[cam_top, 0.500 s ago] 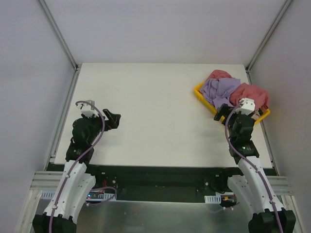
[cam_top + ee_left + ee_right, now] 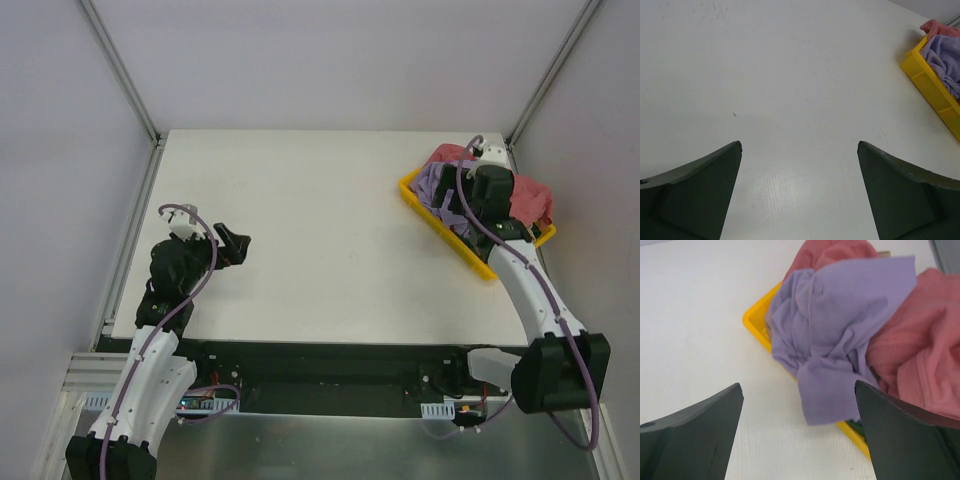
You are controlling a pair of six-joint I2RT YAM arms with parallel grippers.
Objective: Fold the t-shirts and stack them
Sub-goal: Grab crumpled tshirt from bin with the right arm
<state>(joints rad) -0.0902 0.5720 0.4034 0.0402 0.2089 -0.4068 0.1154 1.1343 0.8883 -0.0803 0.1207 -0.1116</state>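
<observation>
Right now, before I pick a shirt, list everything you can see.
purple shirt: one, lavender, crumpled in the tray, a flap over its rim
pink shirts: two bunches showing, true count unclear, pink-red, in the tray around the purple one
tray: one, yellow, table's far right
table: one, white
left gripper: one, black, open, over bare table at left
right gripper: one, black, open, over the tray, holding nothing

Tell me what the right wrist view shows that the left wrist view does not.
Only right wrist: the open right gripper over the purple shirt, which hangs over the tray rim; a big pink shirt right of it. Only left wrist: the open left gripper over the table. Both: tray, purple shirt, the far pink shirt, table.
</observation>
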